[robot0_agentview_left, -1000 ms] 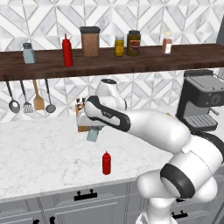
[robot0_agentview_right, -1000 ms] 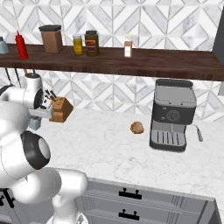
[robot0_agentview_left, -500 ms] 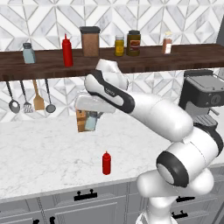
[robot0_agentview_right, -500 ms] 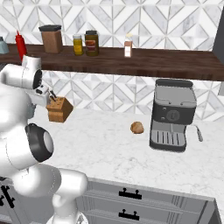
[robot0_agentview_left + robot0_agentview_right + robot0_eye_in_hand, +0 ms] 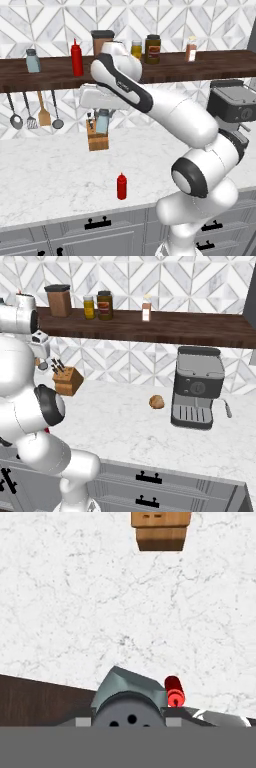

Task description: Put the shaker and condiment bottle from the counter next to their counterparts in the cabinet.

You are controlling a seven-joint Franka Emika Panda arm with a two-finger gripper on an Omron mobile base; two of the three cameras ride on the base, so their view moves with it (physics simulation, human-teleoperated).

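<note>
My gripper (image 5: pixel 102 114) is shut on the shaker (image 5: pixel 102 123), a pale blue-grey one with a dark cap, held in the air in front of the knife block and below the cabinet board (image 5: pixel 50 75). In the hand view the shaker's cap (image 5: pixel 129 698) sits between my fingertips. The condiment bottle (image 5: pixel 121 186), red with a pointed nozzle, stands upright on the counter (image 5: pixel 50 175) near its front edge; the condiment bottle (image 5: pixel 174 691) also shows in the hand view, beside the cap. Their counterparts stand on the cabinet's left end: a matching shaker (image 5: pixel 32 60) and a red bottle (image 5: pixel 76 57).
A wooden knife block (image 5: pixel 97 138) stands at the wall beyond my hand. Utensils (image 5: pixel 32 110) hang below the shelf at left. Jars (image 5: pixel 152 48) line the shelf's middle. A coffee machine (image 5: pixel 197 387) and a small brown round thing (image 5: pixel 156 401) occupy the counter's right.
The arm has lifted the shaker higher, from just above the counter to the level of the knife block's top and nearer the shelf. The red bottle on the counter has stayed put.
</note>
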